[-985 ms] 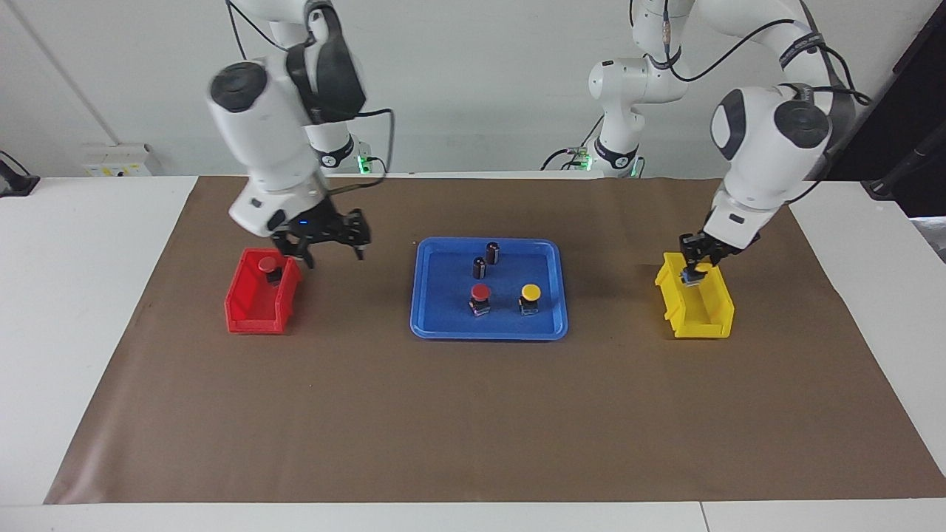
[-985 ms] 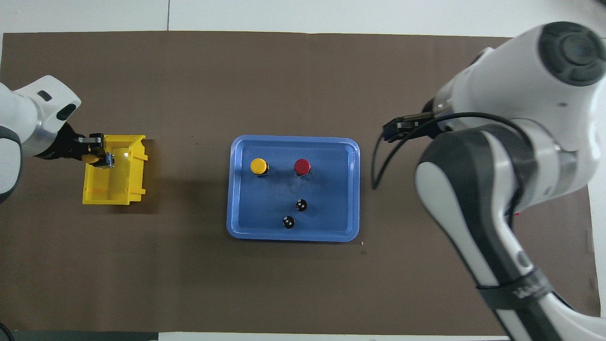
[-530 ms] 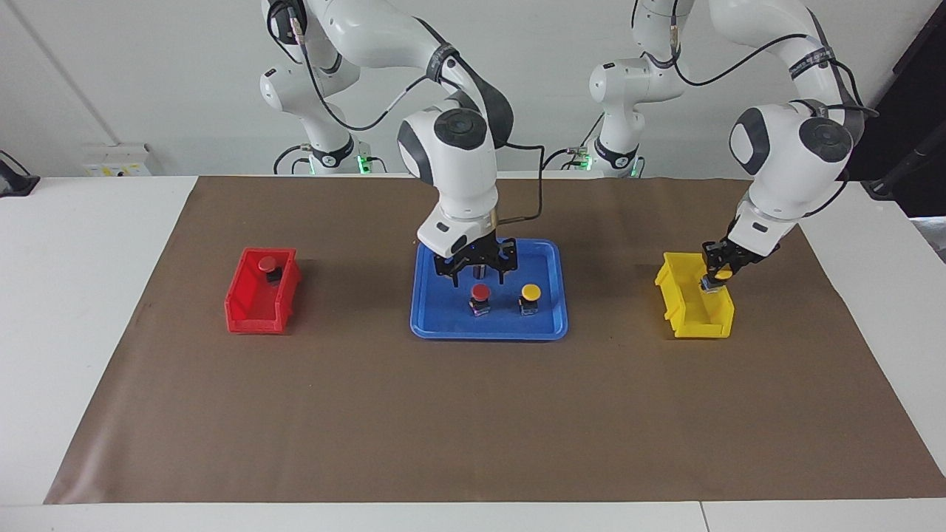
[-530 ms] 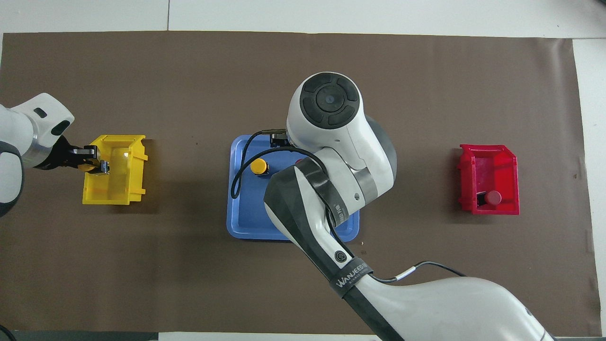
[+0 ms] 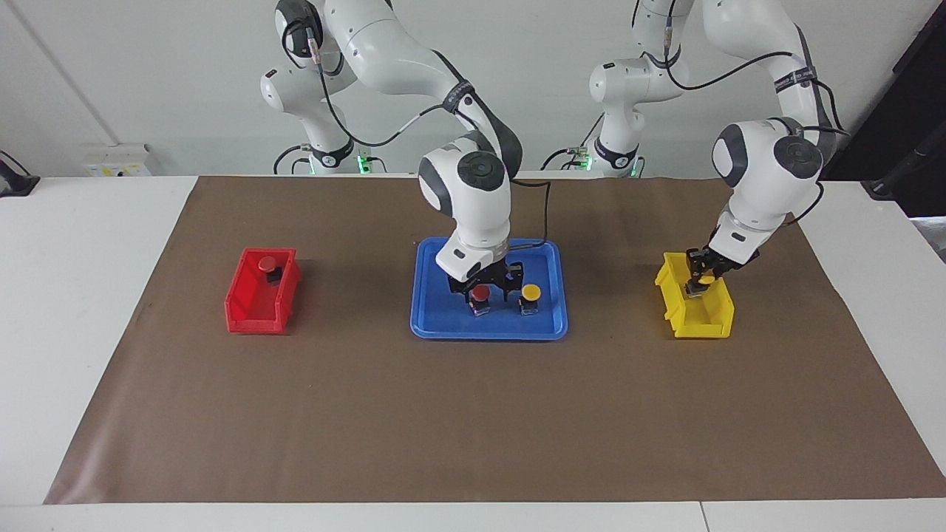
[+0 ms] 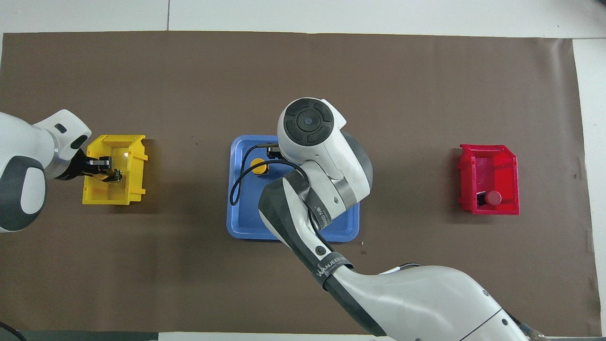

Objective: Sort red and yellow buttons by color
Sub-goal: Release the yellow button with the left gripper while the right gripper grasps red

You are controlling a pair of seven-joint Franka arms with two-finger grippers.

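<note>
Standing cap-up in the blue tray (image 5: 432, 325), the red button (image 5: 480, 295) sat below the right gripper's (image 5: 485, 290) spread fingers, while the left gripper (image 5: 699, 279), over the yellow bin's (image 5: 684, 321) middle, clenched an upright yellow button (image 5: 706, 280).

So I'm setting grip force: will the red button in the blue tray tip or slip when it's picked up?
The red button looks top-heavy, a domed cap on a narrow blocky base, so a nudge may tip it. The cap is probably slippery; the flat-sided base likely grips better. The right gripper is still above it.

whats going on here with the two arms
They are sorting buttons by colour. The left gripper holds a yellow button over the yellow bin. The right gripper is coming down over the red button on the blue tray, beside another yellow button. One red button already sits in the red bin.
</note>
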